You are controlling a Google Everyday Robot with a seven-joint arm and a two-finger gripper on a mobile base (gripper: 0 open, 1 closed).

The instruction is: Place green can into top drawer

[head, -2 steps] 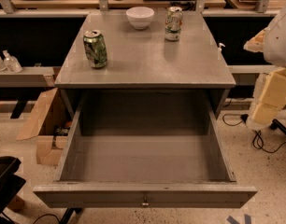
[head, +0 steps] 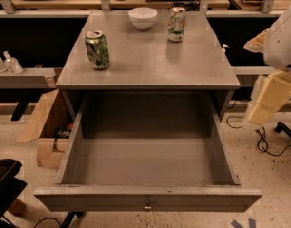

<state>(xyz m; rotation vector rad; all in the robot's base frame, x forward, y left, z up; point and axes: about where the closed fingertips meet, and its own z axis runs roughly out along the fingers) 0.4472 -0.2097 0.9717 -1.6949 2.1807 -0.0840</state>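
Two cans and one bowl stand on the flat, brushed grey metal surface (head: 150, 63) of a cabinet. Below it the top drawer (head: 145, 199) is pulled fully out toward the viewer. It is a wide, deep box of the same dull grey metal, with a plain flat front panel and a small round knob (head: 147, 206) at its centre. Its floor is bare and smooth.

The green can (head: 97, 50) is not in the drawer. It stands upright on the surface above and behind the drawer's back left corner, near the surface's left edge. It is a small dark green cylinder, shiny, with pale mottled markings and a silver top.

Farther behind the drawer, near the far edge of the surface, sits a round, glossy white bowl (head: 142, 18). Just to its right stands a paler can (head: 176, 24), upright.

My hand (head: 266, 99) hangs off to the right of the drawer, beyond the cabinet's right side, well apart from the green can and touching nothing. It shows as blocky, cream-coloured shapes under a rounded white casing. The picture's right edge cuts it off, but it is spread fully open.

Left of the drawer, a brown cardboard box (head: 43, 127) lies on the speckled floor, partly hidden by the drawer's side wall. Dark cables (head: 262, 141) trail on the floor to the drawer's right.
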